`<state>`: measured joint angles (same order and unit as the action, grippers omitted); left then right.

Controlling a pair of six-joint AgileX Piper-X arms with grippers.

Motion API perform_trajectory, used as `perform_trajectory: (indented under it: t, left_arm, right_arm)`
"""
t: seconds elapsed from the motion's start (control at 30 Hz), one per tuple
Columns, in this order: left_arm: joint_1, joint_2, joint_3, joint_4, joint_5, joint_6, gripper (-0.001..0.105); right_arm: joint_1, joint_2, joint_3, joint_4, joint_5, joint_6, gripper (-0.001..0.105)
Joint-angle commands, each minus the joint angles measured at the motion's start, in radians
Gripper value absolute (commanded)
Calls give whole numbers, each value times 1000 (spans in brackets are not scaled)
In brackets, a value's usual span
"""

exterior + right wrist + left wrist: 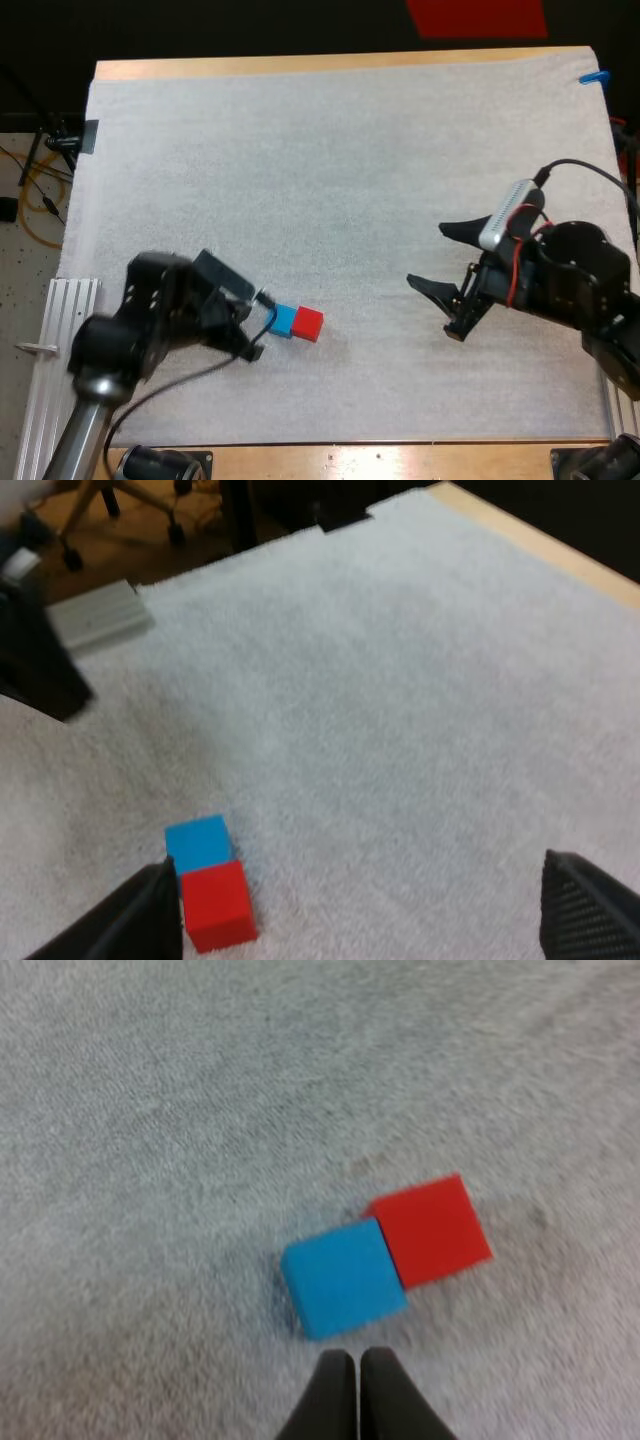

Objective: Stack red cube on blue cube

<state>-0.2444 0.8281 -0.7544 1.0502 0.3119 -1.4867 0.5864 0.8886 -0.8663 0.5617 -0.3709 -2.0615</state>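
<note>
On the white mat the blue cube (285,320) and the red cube (308,324) sit side by side, touching, the red one to the right. My left gripper (258,325) hovers just left of the blue cube, and its fingers (337,1395) are shut together on nothing, pointing at the blue cube (343,1277) with the red cube (431,1229) beyond it. My right gripper (426,257) is open, well to the right of the cubes. Between its spread fingers (140,915) lies nothing.
A grey aluminium rail (55,350) lies along the mat's left edge. The mat (340,170) stretches bare behind the cubes up to the table's wooden far edge (330,62).
</note>
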Motion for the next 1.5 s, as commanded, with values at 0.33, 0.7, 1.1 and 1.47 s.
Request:
perform_trajectory:
  t: [0.33, 0.7, 1.1, 1.47]
  left_arm:
    - [-3, -308, 1, 135, 44, 31, 0]
    - [-3, -450, 1, 232, 76, 56, 0]
    - [-3, -458, 1, 232, 96, 56, 0]
    - [-3, -458, 1, 232, 96, 56, 0]
  right_arm:
    - [231, 142, -10, -11, 157, -21, 71]
    - [351, 347, -10, -46, 248, -70, 71]
    - [391, 585, -109, -88, 275, 9, 72]
    - [394, 742, -147, -149, 260, 16, 71]
